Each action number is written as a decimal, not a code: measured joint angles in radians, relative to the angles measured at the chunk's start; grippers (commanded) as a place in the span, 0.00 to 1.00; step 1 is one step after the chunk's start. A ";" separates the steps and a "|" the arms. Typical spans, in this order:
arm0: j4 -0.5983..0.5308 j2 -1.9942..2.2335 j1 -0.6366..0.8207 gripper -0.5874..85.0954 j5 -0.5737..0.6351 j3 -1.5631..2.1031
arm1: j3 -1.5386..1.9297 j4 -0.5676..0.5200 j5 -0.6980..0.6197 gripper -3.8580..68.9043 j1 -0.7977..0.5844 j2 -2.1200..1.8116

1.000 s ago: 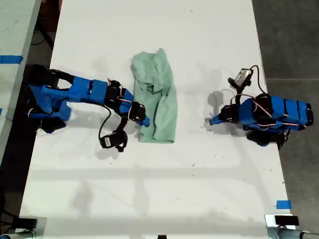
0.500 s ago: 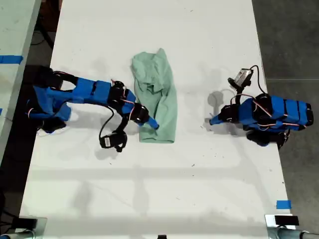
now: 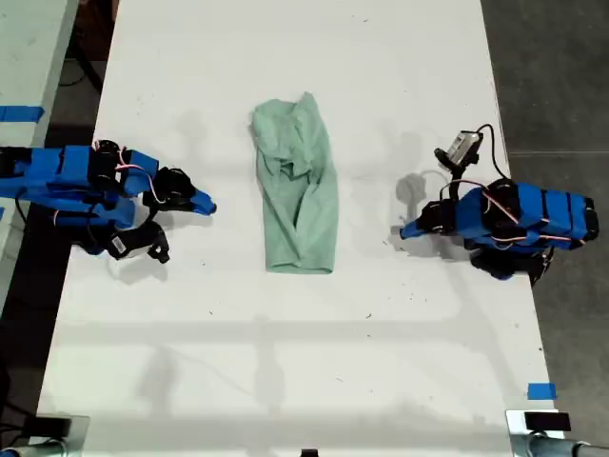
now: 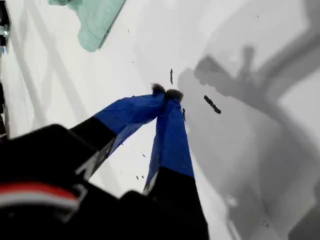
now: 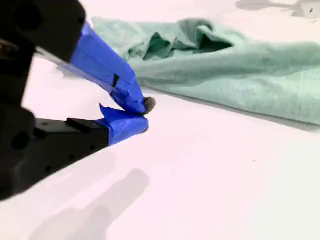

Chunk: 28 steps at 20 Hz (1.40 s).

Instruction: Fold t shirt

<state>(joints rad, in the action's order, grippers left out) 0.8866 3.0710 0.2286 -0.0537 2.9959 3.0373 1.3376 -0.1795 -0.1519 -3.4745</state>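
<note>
T shirt: the t shirt (image 3: 299, 190) lies mid-tabletop (image 3: 285, 381), a narrow, wrinkled mint-green strip, soft cloth, long axis running up-down in the exterior view.
First gripper: my first gripper (image 4: 166, 92), jaws closed and empty, well apart from it.
Second gripper: my second gripper (image 5: 141, 114), jaws pinched together on nothing, nearer, shirt straight ahead.

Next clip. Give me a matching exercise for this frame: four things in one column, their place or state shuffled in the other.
Things:
1. t shirt
2. my first gripper
3. my second gripper
4. blue tape piece

Places or states:
A. shut, at the exterior view's left, apart from the fabric
B. near the exterior view's lower right corner
C. lying in a long wrinkled strip mid-table
D. shut, at the exterior view's right, by small dark marks

Pairs: 1-C, 2-D, 3-A, 4-B
</note>
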 measured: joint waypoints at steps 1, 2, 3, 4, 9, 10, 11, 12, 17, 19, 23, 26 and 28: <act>0.021 0.095 0.002 0.00 -0.003 0.054 | 0.000 0.000 0.000 0.06 -0.009 0.000; 0.061 0.201 0.003 0.00 -0.005 0.107 | 0.000 0.000 0.000 0.06 -0.014 0.000; 0.123 0.322 0.008 0.00 -0.005 0.166 | 0.000 0.000 0.000 0.06 -0.014 0.000; 0.160 0.391 0.017 0.00 -0.005 0.175 | 0.000 0.000 0.000 0.06 -0.014 0.000; 0.181 0.457 0.025 0.00 0.000 0.206 | 0.000 0.000 0.000 0.05 -0.014 0.000; 0.181 0.460 0.032 0.00 0.006 0.206 | 0.000 0.000 0.000 0.05 -0.014 0.000; 0.181 0.462 0.035 0.00 0.006 0.206 | 0.000 0.000 0.000 0.05 -0.014 0.000; 0.181 0.462 0.037 0.00 0.006 0.206 | 0.000 0.000 0.000 0.05 -0.014 0.000; 0.181 0.462 0.043 0.07 -0.003 0.207 | 0.000 0.000 0.003 0.05 -0.005 0.000; 0.181 0.462 0.044 0.14 -0.020 0.207 | 0.000 0.000 0.003 0.05 -0.005 0.000; 0.181 0.462 -0.112 0.14 -0.060 0.207 | 0.000 0.000 0.003 0.05 -0.005 0.000; 0.181 0.462 -0.209 0.14 -0.060 0.207 | 0.000 0.000 0.003 0.05 -0.005 0.000; 0.181 0.462 -0.262 0.14 -0.060 0.207 | 0.000 0.000 0.003 0.05 -0.005 0.000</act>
<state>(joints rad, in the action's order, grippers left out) 1.0677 3.5328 -0.0337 -0.1135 3.2030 3.0373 1.3376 -0.1764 -0.1565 -3.4745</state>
